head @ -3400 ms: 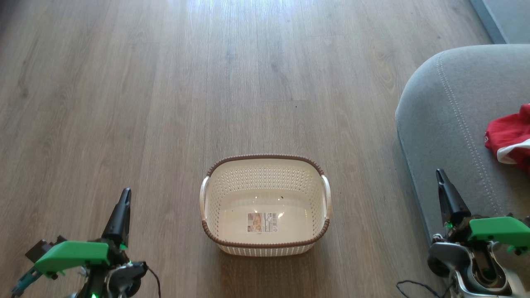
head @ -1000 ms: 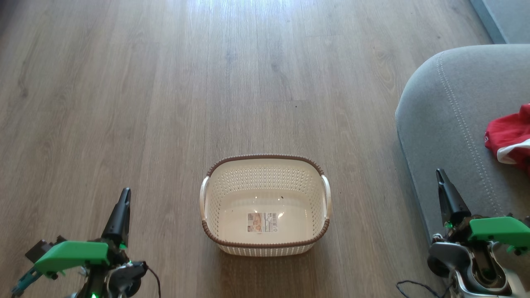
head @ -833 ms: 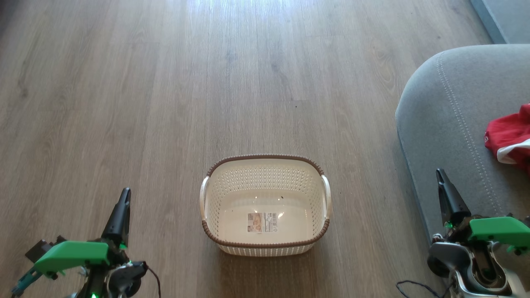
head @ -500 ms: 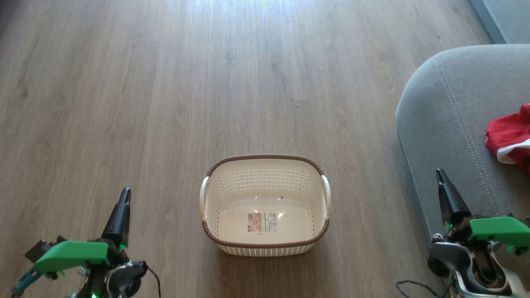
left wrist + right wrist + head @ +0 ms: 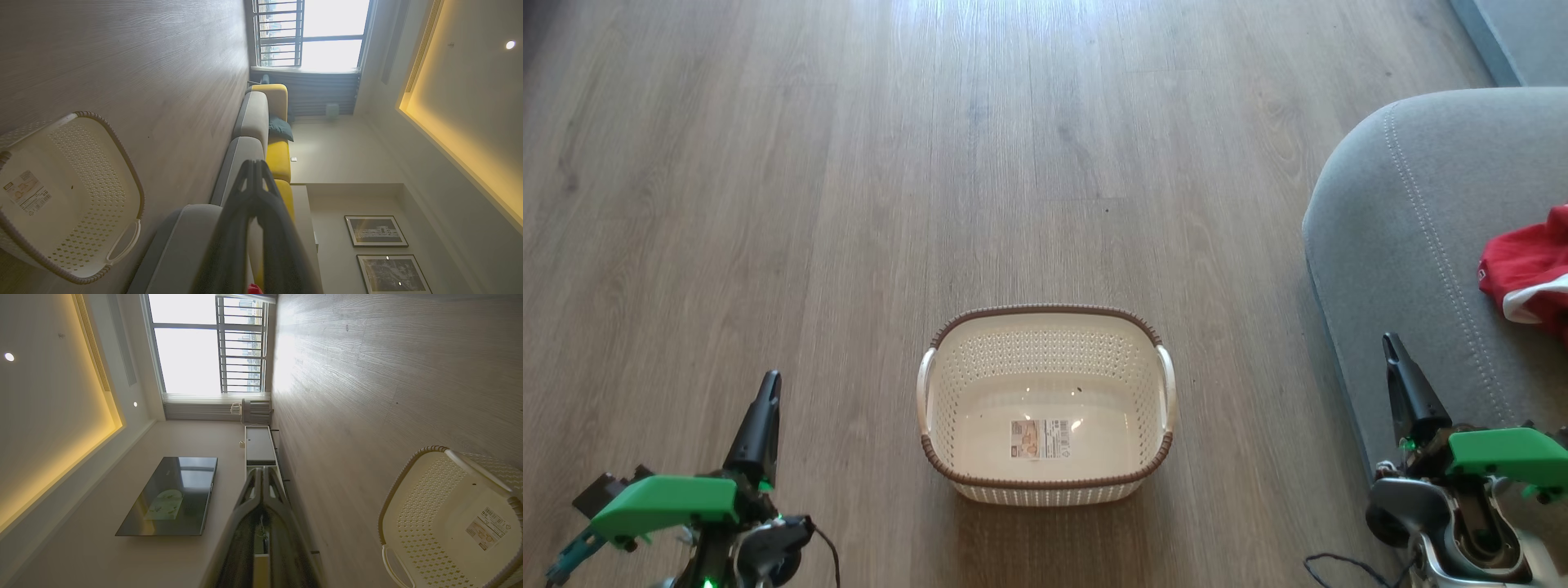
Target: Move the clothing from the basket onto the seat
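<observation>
Left gripper [image 5: 769, 382] and right gripper [image 5: 1390, 345], both pinched shut and empty, flank the basket [image 5: 1045, 483], with open wooden floor [image 5: 980, 163] ahead. The right one is beside the rounded edge of the grey seat [image 5: 1405, 212]. The cream perforated basket shows its bottom label [image 5: 1039, 438]; red-and-white clothing [image 5: 1523, 261] lies on the seat. Nothing has shifted since earlier

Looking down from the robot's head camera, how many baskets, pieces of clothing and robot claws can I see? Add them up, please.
1 basket, empty, on the floor
1 piece of clothing, red, on the seat
2 grippers: left gripper, right gripper, both shut
Total: 4
</observation>
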`<state>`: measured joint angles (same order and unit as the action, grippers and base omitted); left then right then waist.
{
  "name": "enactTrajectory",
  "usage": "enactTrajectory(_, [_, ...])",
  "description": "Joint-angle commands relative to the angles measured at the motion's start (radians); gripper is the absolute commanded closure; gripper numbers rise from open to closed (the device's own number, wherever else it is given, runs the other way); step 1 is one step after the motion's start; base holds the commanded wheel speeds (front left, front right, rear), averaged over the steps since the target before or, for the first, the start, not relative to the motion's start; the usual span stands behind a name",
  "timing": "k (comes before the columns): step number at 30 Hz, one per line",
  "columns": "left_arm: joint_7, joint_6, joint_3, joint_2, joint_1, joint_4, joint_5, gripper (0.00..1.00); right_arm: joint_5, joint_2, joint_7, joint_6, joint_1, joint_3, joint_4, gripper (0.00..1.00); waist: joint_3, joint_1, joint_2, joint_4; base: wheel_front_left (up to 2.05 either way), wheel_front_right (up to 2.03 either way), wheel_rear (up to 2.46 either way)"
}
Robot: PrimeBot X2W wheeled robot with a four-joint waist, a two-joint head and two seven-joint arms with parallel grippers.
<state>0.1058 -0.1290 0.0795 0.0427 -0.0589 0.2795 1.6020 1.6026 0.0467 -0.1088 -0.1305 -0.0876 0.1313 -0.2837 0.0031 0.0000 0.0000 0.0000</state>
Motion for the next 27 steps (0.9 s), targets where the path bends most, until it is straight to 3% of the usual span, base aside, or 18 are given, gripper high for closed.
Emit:
enactTrajectory(1, [0.007, -0.002, 0.034, 0.008, -0.049, -0.034, 0.007, 1.0, 0.006, 0.004, -0.004, 0.0, -0.02, -0.018, 0.039, 1.0, 0.0, 0.0, 0.0, 0.0, 0.0, 0.0, 0.0])
enactTrajectory(27, [0.007, -0.002, 0.034, 0.008, -0.049, -0.034, 0.007, 1.0, 0.006, 0.004, -0.004, 0.0, -0.02, -0.018, 0.039, 1.0, 0.0, 0.0, 0.0, 0.0, 0.0, 0.0, 0.0])
